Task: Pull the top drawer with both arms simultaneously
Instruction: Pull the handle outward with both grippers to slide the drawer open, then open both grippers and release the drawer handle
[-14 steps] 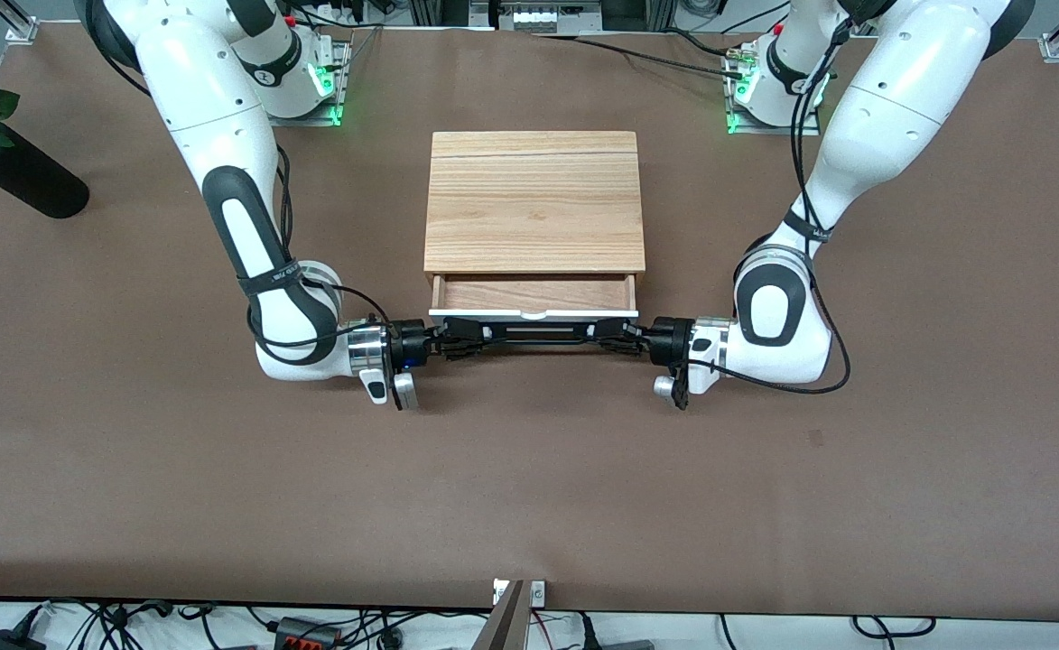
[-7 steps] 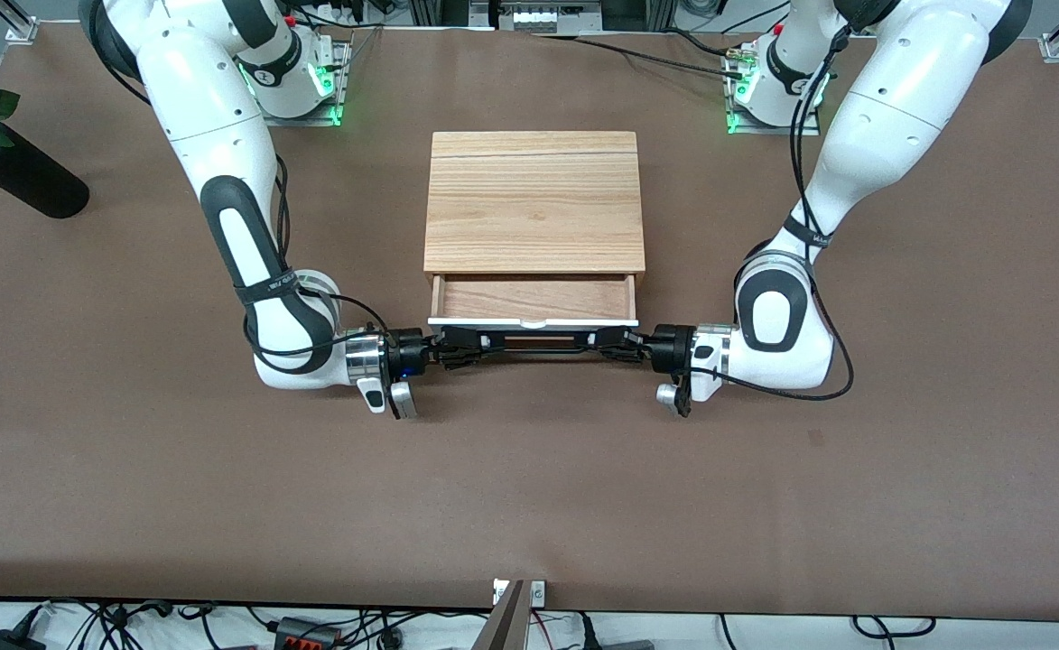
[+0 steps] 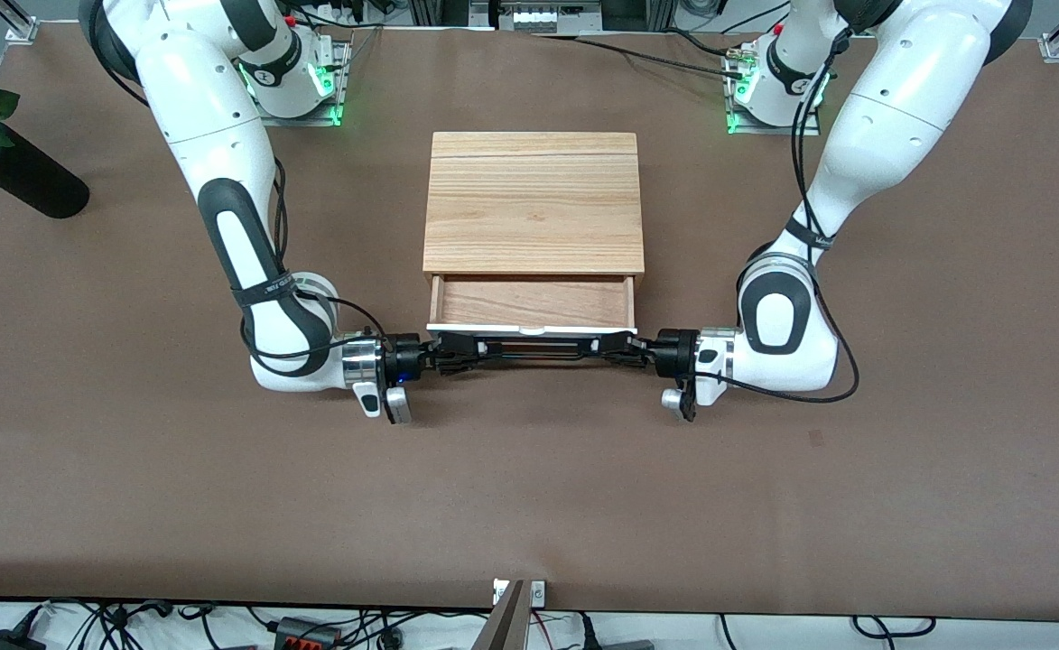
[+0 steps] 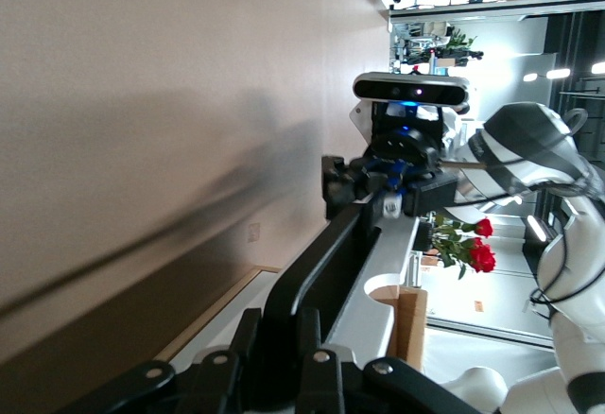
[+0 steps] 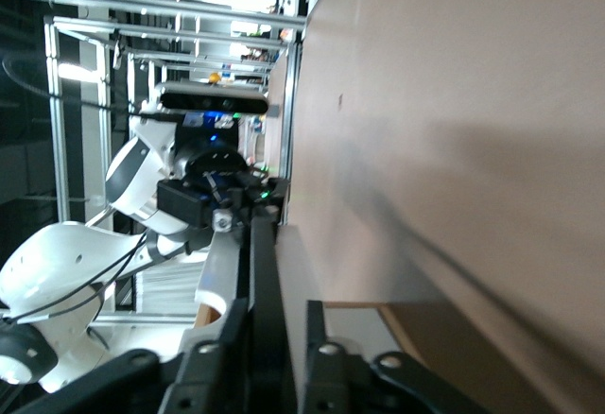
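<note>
The top drawer (image 3: 532, 305) stands partly out of the box (image 3: 534, 200). The left claw (image 3: 617, 348) is clamped on its black handle (image 3: 534, 347). The right claw (image 3: 453, 350) grips the handle's other end.

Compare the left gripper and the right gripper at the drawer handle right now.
The left gripper reaches in from the left arm's end of the table; the right gripper comes from the right arm's end. The left grips one end of the black bar handle, the right the other end. Both lie level, at the handle's height, in front of the partly open top drawer.
</note>
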Action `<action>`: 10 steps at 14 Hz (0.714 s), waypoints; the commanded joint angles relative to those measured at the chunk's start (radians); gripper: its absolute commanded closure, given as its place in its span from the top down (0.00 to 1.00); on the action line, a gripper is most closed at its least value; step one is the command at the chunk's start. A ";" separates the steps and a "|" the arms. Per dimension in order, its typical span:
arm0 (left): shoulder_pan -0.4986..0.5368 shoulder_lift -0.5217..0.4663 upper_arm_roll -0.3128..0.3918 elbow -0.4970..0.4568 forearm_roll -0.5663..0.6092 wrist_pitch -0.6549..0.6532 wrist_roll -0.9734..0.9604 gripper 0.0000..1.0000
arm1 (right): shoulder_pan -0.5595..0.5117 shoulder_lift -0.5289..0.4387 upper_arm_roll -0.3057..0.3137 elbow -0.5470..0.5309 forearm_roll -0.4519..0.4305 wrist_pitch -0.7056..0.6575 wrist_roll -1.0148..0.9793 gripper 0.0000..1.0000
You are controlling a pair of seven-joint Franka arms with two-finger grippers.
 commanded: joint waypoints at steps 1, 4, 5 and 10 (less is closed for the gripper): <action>0.010 -0.023 0.002 0.003 -0.026 -0.034 -0.012 0.23 | -0.028 0.022 -0.010 0.021 -0.014 0.036 -0.001 1.00; 0.010 -0.022 0.002 0.006 -0.026 -0.033 -0.018 0.84 | -0.023 0.022 -0.010 0.021 -0.016 0.044 0.000 1.00; 0.010 -0.023 0.004 0.019 -0.023 -0.031 -0.013 1.00 | -0.019 0.019 -0.010 0.021 -0.017 0.044 0.000 1.00; 0.012 -0.031 0.006 0.056 0.000 0.006 -0.018 1.00 | -0.013 -0.025 -0.039 0.021 -0.087 0.051 0.025 1.00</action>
